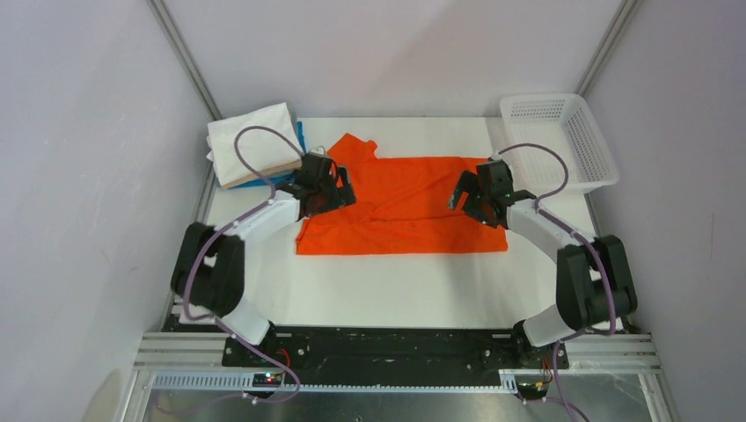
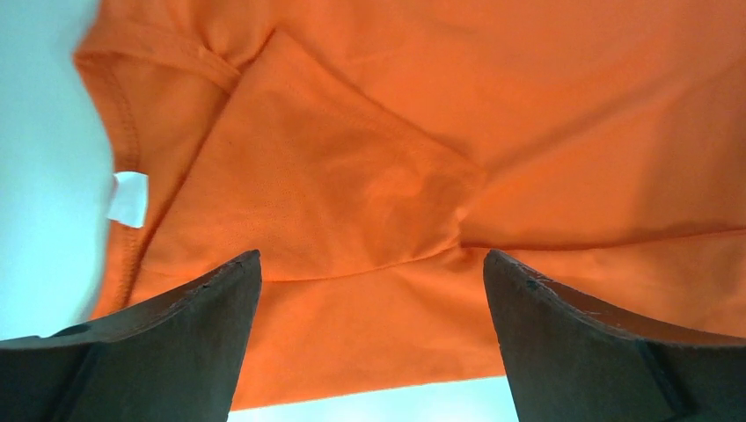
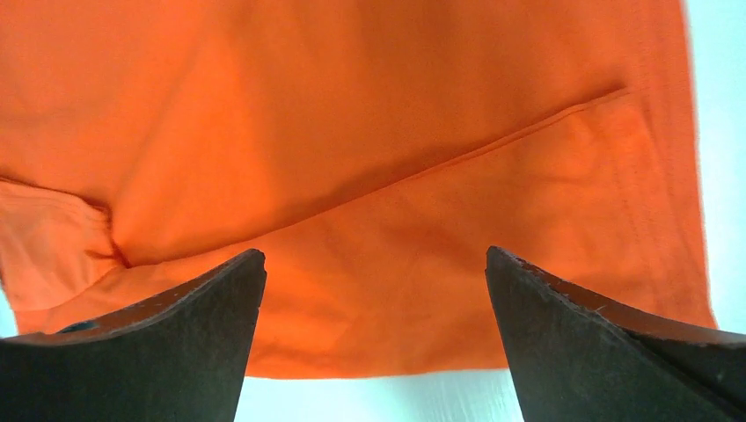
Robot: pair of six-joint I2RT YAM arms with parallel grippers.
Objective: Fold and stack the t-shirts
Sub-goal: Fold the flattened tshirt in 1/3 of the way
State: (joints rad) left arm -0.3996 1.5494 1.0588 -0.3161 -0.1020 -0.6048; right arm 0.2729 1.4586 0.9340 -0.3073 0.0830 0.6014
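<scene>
A bright orange t-shirt (image 1: pixel 406 204) lies flat on the white table, partly folded along its length, one sleeve sticking out at the back left. My left gripper (image 1: pixel 339 189) hovers over its left end, jaws wide open and empty; the left wrist view shows orange cloth (image 2: pixel 369 193) with a folded sleeve and a white neck label (image 2: pixel 128 199). My right gripper (image 1: pixel 464 195) hangs over the right end, also open with nothing held; under it I see the shirt (image 3: pixel 369 158) and its hem. A pile of folded white, beige and blue shirts (image 1: pixel 253 146) sits at the back left.
A white plastic mesh basket (image 1: pixel 563 141) stands at the back right corner. The white table (image 1: pixel 396 290) stretches in front of the shirt toward the arm bases. Grey walls close in on both sides.
</scene>
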